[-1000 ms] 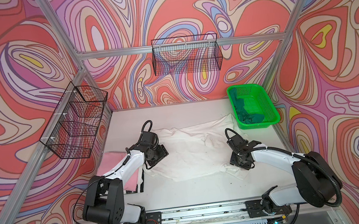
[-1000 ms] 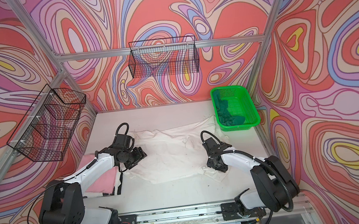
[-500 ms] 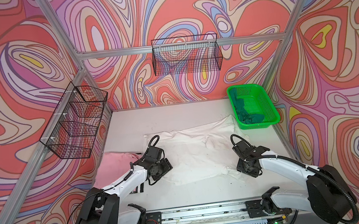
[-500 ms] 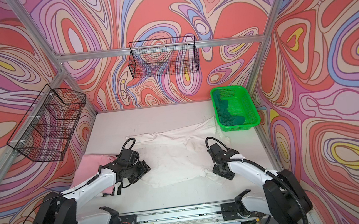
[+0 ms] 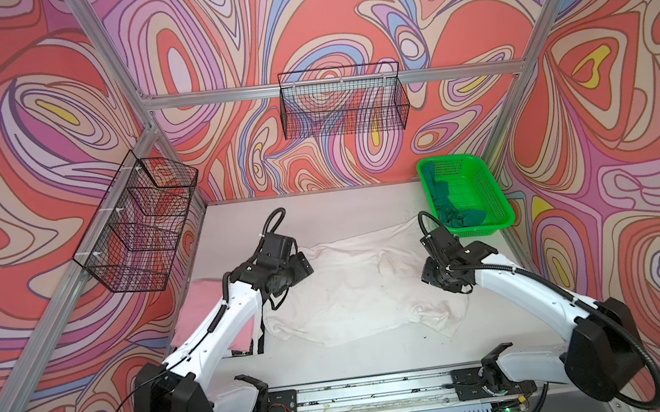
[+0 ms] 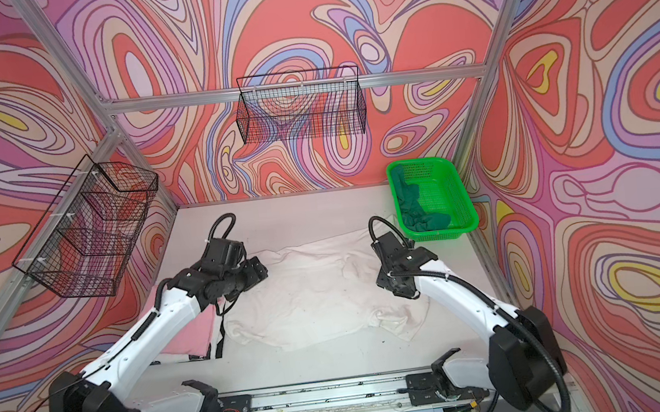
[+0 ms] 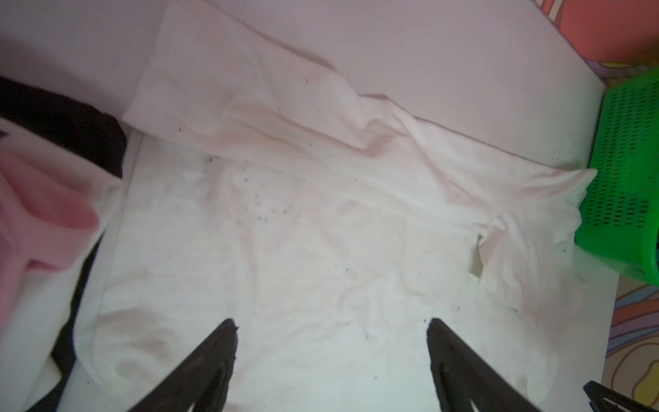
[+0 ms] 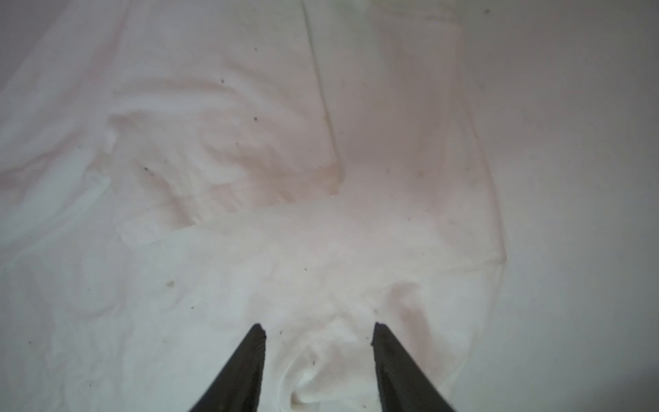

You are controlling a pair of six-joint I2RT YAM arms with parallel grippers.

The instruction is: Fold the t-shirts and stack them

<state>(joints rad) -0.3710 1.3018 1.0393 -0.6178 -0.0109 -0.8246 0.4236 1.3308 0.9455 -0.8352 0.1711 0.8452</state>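
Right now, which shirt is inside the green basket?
The dark green shirt, bunched up inside the basket. The white shirt lies spread out outside it, and the pink shirt lies outside too.

The walls (image 5: 341, 13) are covered in big swirly shapes in red, pink, purple, blue and yellow. Shiny silver bars (image 5: 332, 84) run along the corners and across the far wall. A black wire basket (image 5: 345, 105) hangs on the far wall, and another wire basket (image 5: 138, 231) hangs on the left wall. The table top (image 5: 341, 206) is flat and white. A bright green plastic basket (image 5: 482, 199) sits in the far right corner. The light is soft and even.
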